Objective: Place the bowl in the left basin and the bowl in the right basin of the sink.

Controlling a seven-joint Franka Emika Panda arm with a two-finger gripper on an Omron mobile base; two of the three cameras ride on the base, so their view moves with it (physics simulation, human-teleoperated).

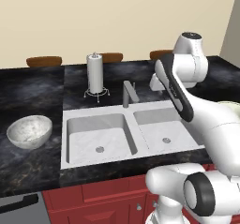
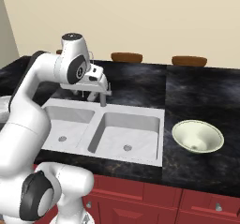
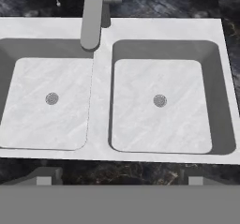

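faucet [image 3: 92,14] over ridge between left basin [image 3: 44,103], right basin [image 3: 159,106]

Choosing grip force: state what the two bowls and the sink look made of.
Left bowl: grey-white mottled, stone-like, matte. Right bowl: cream, smooth, faint sheen, probably glazed ceramic. Sink: white-grey veining, marble-like, matte; drains look metal. All rendered, so this is only a guess.

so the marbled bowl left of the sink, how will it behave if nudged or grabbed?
The marbled bowl looks rigid and stone-like, probably heavy for its size. Its rounded underside may rock or tip if pushed. The smooth curved wall could slip; gripping the rim seems safer.
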